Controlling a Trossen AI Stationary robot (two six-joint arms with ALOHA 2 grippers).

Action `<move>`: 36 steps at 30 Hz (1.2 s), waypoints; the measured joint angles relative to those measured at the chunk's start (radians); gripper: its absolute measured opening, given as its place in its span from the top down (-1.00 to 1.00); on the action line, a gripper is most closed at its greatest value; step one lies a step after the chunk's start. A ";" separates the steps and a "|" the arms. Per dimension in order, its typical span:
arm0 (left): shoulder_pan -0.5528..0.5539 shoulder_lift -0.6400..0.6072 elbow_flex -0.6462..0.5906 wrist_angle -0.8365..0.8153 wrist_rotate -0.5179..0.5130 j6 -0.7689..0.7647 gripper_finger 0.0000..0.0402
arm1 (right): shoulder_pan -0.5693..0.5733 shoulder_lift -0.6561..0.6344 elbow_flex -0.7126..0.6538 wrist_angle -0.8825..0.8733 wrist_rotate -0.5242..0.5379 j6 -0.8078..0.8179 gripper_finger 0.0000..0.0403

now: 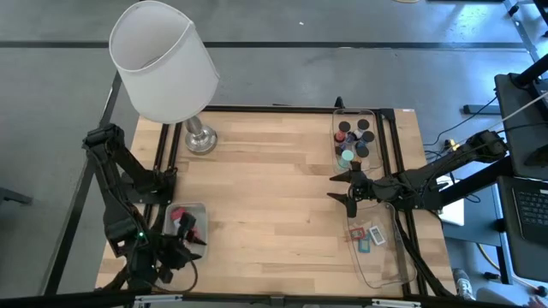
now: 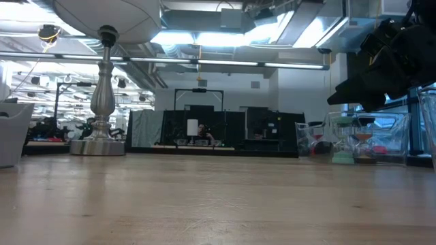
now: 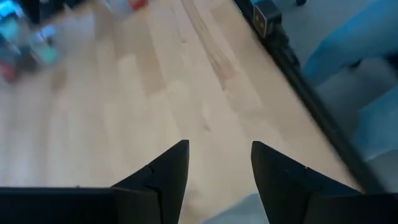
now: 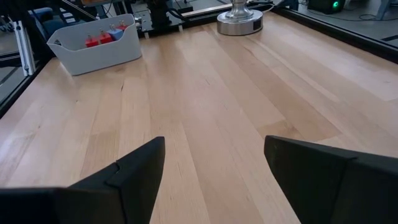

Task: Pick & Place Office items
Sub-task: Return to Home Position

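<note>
My right fingers, spread, hover at three o'clock; my left fingers, also spread, at seven. Red blocks lie in the white bin, eight o'clock; dark cylinders in a clear tray at two. Sorting looks done.

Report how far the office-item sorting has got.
Done: red blocks sit in the white bin, dark cylinders in the far clear tray, flat pieces in the near tray. In hand: nothing; left claw and right claw open. Left: no loose items visible.
</note>
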State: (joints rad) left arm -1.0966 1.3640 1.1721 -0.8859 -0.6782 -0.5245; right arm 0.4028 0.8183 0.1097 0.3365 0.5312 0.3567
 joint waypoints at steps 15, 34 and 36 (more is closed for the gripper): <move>0.023 0.000 0.000 -0.004 -0.181 0.412 0.16 | 0.000 0.000 0.000 0.000 0.000 0.001 -0.39; 0.098 -0.598 -0.457 0.332 -0.203 0.166 0.15 | 0.000 0.000 0.000 0.000 0.000 0.001 -0.39; 0.114 -0.704 -0.565 0.472 -0.194 0.230 0.15 | 0.000 0.000 0.000 0.000 0.000 0.001 -0.39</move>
State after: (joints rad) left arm -0.9828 0.6602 0.6069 -0.4139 -0.8724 -0.2945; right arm 0.4030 0.8185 0.1097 0.3363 0.5312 0.3573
